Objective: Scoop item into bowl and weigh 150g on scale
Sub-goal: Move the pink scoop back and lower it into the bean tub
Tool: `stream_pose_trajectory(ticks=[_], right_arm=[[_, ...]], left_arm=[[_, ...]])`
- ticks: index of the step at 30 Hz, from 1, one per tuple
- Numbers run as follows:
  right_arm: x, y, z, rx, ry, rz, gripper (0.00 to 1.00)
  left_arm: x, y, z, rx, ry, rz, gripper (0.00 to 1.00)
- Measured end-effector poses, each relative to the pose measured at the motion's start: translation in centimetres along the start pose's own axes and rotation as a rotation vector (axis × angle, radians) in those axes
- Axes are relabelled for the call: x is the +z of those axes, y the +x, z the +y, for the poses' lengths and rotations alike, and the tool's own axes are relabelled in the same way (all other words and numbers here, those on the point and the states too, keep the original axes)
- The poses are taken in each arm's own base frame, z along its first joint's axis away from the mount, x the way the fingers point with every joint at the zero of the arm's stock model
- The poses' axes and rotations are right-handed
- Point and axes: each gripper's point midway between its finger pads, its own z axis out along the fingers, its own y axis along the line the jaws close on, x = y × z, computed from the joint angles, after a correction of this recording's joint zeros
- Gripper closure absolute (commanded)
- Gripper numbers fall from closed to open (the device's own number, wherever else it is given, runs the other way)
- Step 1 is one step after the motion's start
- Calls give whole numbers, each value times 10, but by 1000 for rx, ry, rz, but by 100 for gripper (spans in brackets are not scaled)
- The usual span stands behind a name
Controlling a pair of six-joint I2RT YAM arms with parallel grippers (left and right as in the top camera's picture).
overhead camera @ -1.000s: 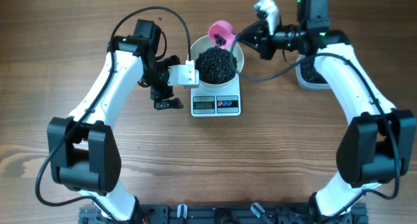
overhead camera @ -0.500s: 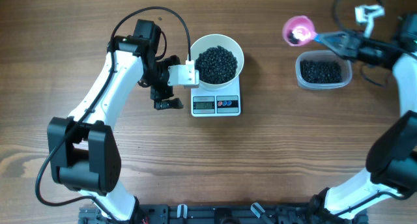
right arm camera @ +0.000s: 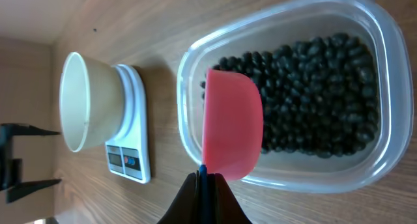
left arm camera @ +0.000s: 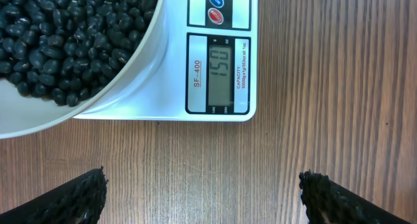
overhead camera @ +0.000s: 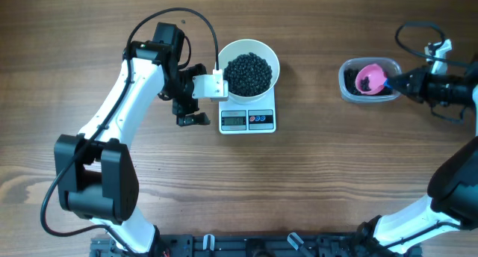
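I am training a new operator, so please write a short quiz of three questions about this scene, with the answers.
1. True or false: the pink scoop hangs over the white bowl.
2. Which arm's jaws are shut on the scoop? A) left B) right
3. What number does the display of the scale show?
Key: 1 false, it is over the clear tub; 2 B; 3 150.

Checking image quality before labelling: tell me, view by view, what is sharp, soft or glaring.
Overhead: even light, soft shadows under the arms, no blur. Left wrist: scale display sharp and legible, beans crisp, no glare. Right wrist: close scoop slightly soft; tub rim catches pale highlights.
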Motion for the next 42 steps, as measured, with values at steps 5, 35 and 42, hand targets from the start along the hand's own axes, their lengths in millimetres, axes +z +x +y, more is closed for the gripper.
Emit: stream_pose_trajectory(ticks=[5, 35, 42], right_arm=[[5, 0, -6, -16, 9, -12, 96], [2, -13, -34, 21, 160, -51, 32], [-12, -25, -79, 21, 425, -88, 24]], left_arm=[[0, 0, 0, 0, 0, 0, 0], [0, 0, 0, 0, 0, 0, 0], [0, 0, 0, 0, 0, 0, 0]])
